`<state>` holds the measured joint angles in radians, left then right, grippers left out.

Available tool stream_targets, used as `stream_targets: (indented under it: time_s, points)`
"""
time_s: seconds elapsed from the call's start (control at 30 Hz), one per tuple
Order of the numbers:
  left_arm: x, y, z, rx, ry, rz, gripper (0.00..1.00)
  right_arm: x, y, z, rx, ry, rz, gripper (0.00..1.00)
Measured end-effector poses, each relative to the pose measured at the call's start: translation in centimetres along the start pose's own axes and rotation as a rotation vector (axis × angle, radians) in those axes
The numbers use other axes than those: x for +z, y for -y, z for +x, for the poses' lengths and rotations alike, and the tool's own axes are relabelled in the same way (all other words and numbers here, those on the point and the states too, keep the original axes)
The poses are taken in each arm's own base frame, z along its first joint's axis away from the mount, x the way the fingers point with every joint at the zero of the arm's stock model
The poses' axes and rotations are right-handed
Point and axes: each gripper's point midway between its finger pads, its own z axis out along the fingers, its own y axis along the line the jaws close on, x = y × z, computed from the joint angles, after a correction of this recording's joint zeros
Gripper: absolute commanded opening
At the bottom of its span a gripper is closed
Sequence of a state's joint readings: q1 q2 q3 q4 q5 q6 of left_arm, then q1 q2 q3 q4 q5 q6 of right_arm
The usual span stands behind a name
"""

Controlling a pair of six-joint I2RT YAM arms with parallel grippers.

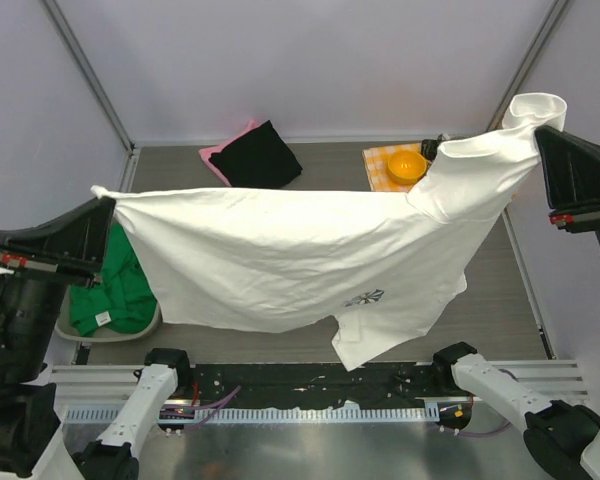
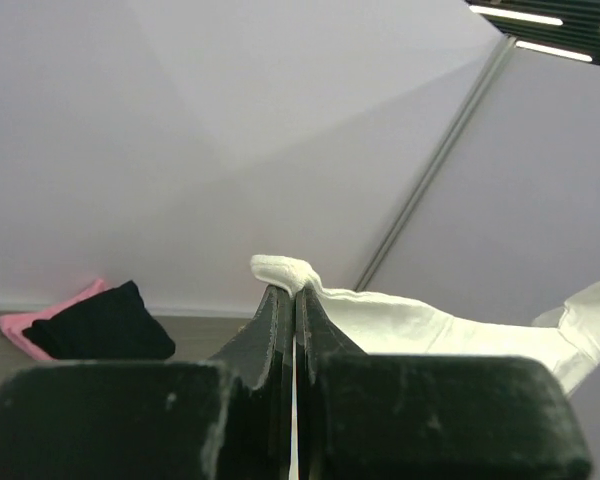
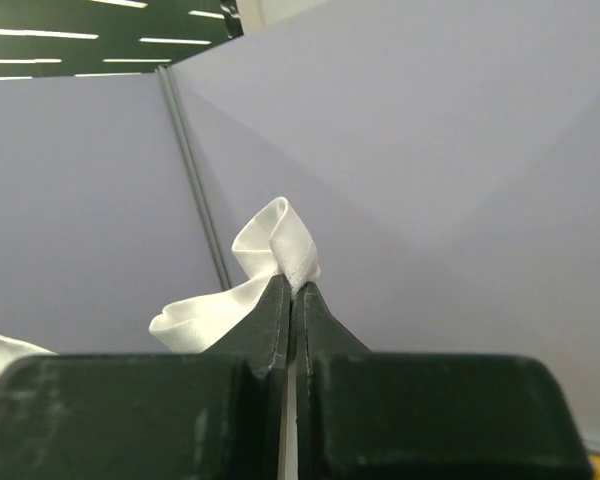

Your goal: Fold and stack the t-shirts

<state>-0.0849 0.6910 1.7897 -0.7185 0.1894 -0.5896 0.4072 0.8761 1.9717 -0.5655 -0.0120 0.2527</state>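
Fabric of the white t-shirt (image 1: 280, 250) hangs stretched in the air between my two pincers, above the middle of the table (image 1: 500, 290). My left pincer (image 1: 108, 205) is closed tight on one corner of it at the left side. In the left wrist view a small fold of white cloth comes out just above the fingertips, and the two jaws are pressed together with only the thin cloth between them. My right pincer (image 1: 540, 135) is closed in the same way on another part of the shirt at the far right, and it is higher than the left one. In the right wrist view a small loop of white cloth stands up over the tips.

From the right pincer the shirt goes down and to the left as a wide sheet. Its lower edge hangs free, and one flap drops lowest near the middle, toward the near edge of the table. A small dark print is on this flap.

The green t-shirt (image 1: 115, 290) lies crumpled in a grey tub (image 1: 152, 322) at the near left, partly hidden behind the white one. The black t-shirt (image 1: 258, 155) lies at the far side, left of the middle, on top of the pink t-shirt (image 1: 218, 152), of which only an edge shows. At the far right, an orange bowl (image 1: 407, 165) rests on the orange-and-white checked cloth (image 1: 383, 160), partly covered by the raised shirt.
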Motion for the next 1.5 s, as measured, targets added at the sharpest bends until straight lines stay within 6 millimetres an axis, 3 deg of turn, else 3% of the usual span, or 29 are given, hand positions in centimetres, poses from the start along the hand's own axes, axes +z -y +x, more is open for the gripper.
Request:
stream_targets:
  time_s: [0.4,0.5,0.6,0.7,0.77,0.83,0.93,1.0,1.07,1.13,1.27,1.37,1.5]
  points:
    - [-5.9,7.8,-7.4,-0.002,0.2,0.235,0.0,-2.0,-5.9,-6.4,-0.003,0.155,-0.183,0.01]
    - [-5.7,8.4,-7.2,-0.019,0.197,0.274,0.0,-2.0,-6.4,-6.8,-0.004,0.175,-0.198,0.01]
    - [-3.1,6.8,-4.7,-0.055,0.132,0.263,0.0,-0.6,-5.2,-5.3,0.021,0.151,-0.168,0.01]
    - [1.3,3.1,0.2,-0.107,0.021,0.198,0.0,2.3,-1.8,-1.0,0.066,0.072,-0.084,0.01]
    - [4.9,-1.1,5.8,-0.168,-0.106,0.107,0.0,4.5,1.3,3.4,0.101,-0.016,-0.004,0.01]
    - [8.1,-5.7,11.9,-0.227,-0.237,-0.001,0.0,7.1,5.3,9.1,0.135,-0.123,0.095,0.01]
    - [10.8,-11.7,19.6,-0.285,-0.372,-0.155,0.0,10.6,11.3,18.2,0.173,-0.283,0.237,0.01]
    - [11.5,-15.7,24.5,-0.306,-0.457,-0.27,0.0,11.9,14.9,24.5,0.192,-0.39,0.322,0.01]
    - [11.9,-18.8,27.9,-0.311,-0.509,-0.365,0.0,12.5,18.9,31.9,0.211,-0.521,0.415,0.01]
    - [12.6,-21.0,29.8,-0.3,-0.524,-0.431,0.0,12.3,21.9,38.1,0.225,-0.633,0.487,0.01]
    - [14.8,-25.2,33.0,-0.277,-0.522,-0.521,0.0,11.7,26.0,46.5,0.233,-0.774,0.575,0.01]
    - [16.3,-29.1,35.4,-0.256,-0.526,-0.614,0.0,12.7,28.1,50.1,0.224,-0.811,0.599,0.01]
    - [19.0,-33.0,37.1,-0.228,-0.526,-0.684,0.0,15.3,29.6,51.7,0.21,-0.787,0.59,0.01]
